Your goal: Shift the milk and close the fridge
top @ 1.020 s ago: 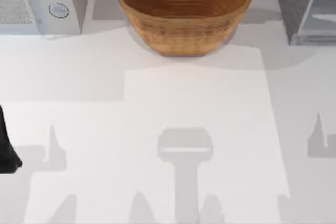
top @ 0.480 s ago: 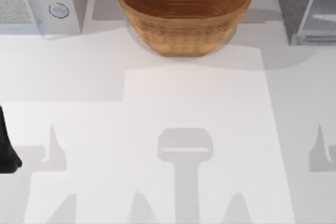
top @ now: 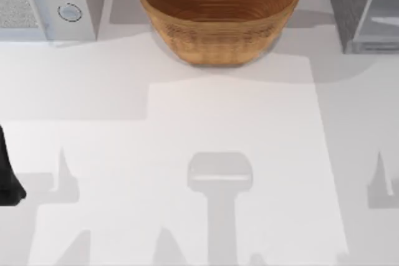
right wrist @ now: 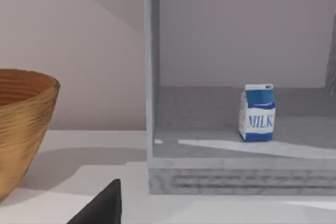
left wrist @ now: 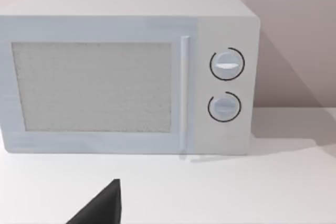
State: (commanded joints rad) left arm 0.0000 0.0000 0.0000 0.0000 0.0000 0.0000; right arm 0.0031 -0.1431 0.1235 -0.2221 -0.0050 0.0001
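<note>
So the milk (right wrist: 257, 112) is standing upright inside the fridge (right wrist: 231, 174), on its grey floor, a bit back from the front lip and well apart from the left wall. From my right wrist view the fridge is open at the front, so I can look straight in. In the top view the fridge (top: 349, 10) is at the far right corner of the table (top: 187, 129), with its door out of view. The woven basket (top: 218, 14) sits at the far middle, between the fridge and the white microwave (top: 47, 1) in the far left corner. My left arm (top: 7, 172) is parked at the left edge of the table, its wrist camera looking at the microwave's two knobs and mesh panel. Can't tell whether either gripper's fingers are apart or together.
</note>
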